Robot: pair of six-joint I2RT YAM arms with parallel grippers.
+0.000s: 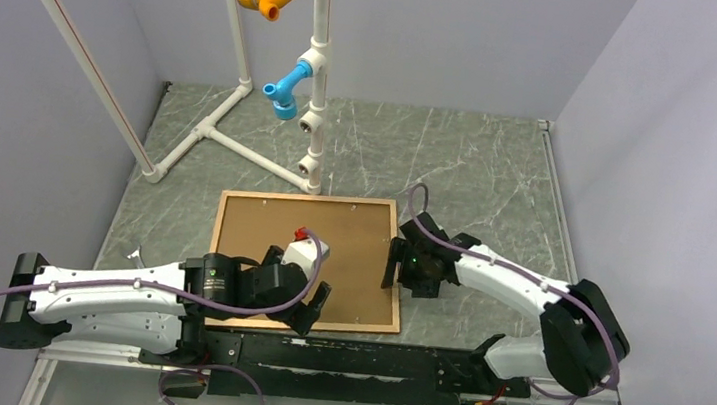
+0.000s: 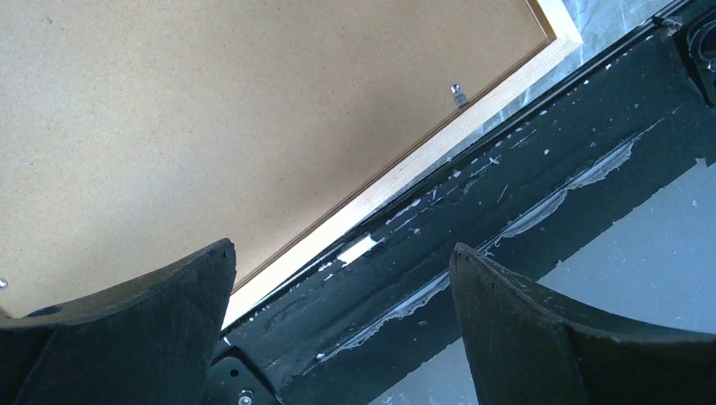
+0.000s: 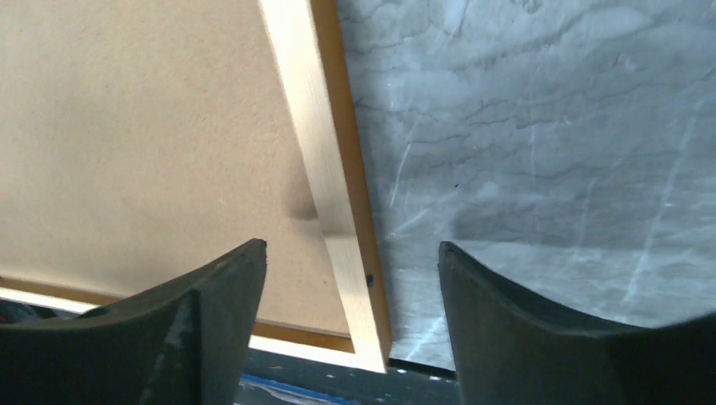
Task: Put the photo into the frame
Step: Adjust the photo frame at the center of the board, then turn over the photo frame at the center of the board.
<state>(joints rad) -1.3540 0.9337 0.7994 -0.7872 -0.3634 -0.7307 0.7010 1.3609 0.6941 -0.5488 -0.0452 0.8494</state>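
- Left claw (image 1: 315, 309): spread wide and holding nothing, it hovers over the 6 o'clock rail of the frame (image 1: 315, 199).
- The frame lies back-up at the front edge of the desk (image 1: 478, 175), filled by the brown backing sheet (image 1: 350, 247). The photo is hidden, so whether it is inside I cannot tell.
- Right claw (image 3: 350, 249): partly spread and empty, it straddles the 3 o'clock rail. Closing off-centre could skid the frame sideways.

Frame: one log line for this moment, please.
frame flat on table, backing board up | photo not visible | left gripper open over near rail | right gripper open over right rail, no grip
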